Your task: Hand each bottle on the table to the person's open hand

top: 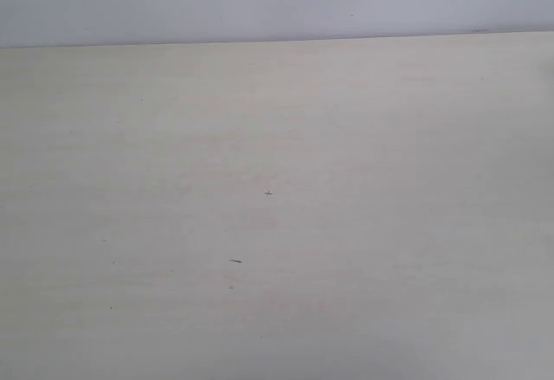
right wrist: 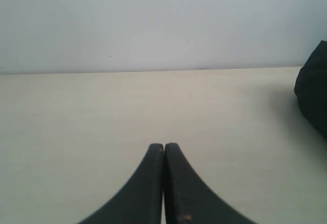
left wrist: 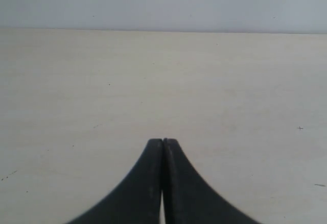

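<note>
The left pincer (left wrist: 163, 141) is pressed together with nothing in it, and so is the right pincer (right wrist: 164, 145); both point flat and low over the desk (top: 346, 138). No bottle and no hand shows anywhere, from upper left to lower right of the outside picture. I think the arms are waiting; a bottle must be found before any reach.

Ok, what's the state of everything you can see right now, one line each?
left gripper: shut, fingers pressed together, holding nothing.
right gripper: shut, fingers pressed together, holding nothing.
table: flat pale surface with a few tiny dark specks; nothing stands on it in the exterior view.
dark object: at the edge of the right wrist view, cut off by the frame; cannot tell what it is.
</note>
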